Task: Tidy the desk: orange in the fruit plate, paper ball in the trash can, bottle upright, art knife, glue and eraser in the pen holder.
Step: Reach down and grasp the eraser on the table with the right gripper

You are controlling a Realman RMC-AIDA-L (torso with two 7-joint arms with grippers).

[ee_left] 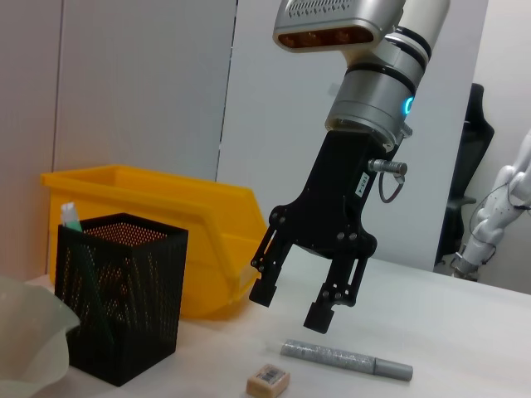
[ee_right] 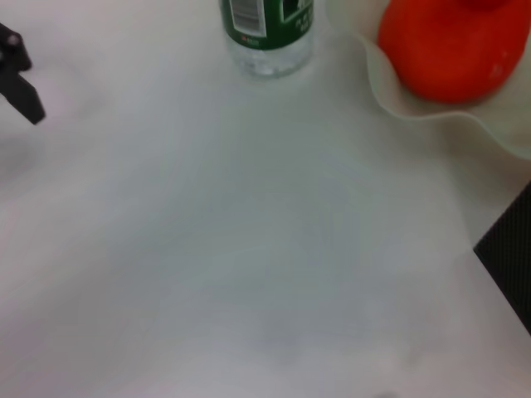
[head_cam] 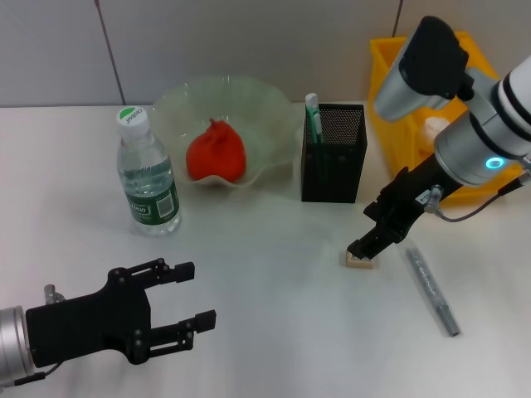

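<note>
A small beige eraser (head_cam: 360,260) lies on the white desk in front of the black mesh pen holder (head_cam: 333,153). My right gripper (head_cam: 369,246) hangs open just above the eraser; the left wrist view shows the gripper (ee_left: 290,307) apart from the eraser (ee_left: 268,380). A silver art knife (head_cam: 431,290) lies to the right of the eraser. A green-and-white glue stick (head_cam: 313,116) stands in the holder. The orange (head_cam: 216,153) sits in the translucent fruit plate (head_cam: 274,108). The water bottle (head_cam: 148,178) stands upright. My left gripper (head_cam: 195,298) is open and empty at the front left.
A yellow bin (head_cam: 394,99) stands at the back right behind my right arm, with something white (head_cam: 436,128) in it. A grey wall runs behind the desk. The right wrist view shows the bottle's base (ee_right: 267,33), the orange (ee_right: 452,46) and bare desk.
</note>
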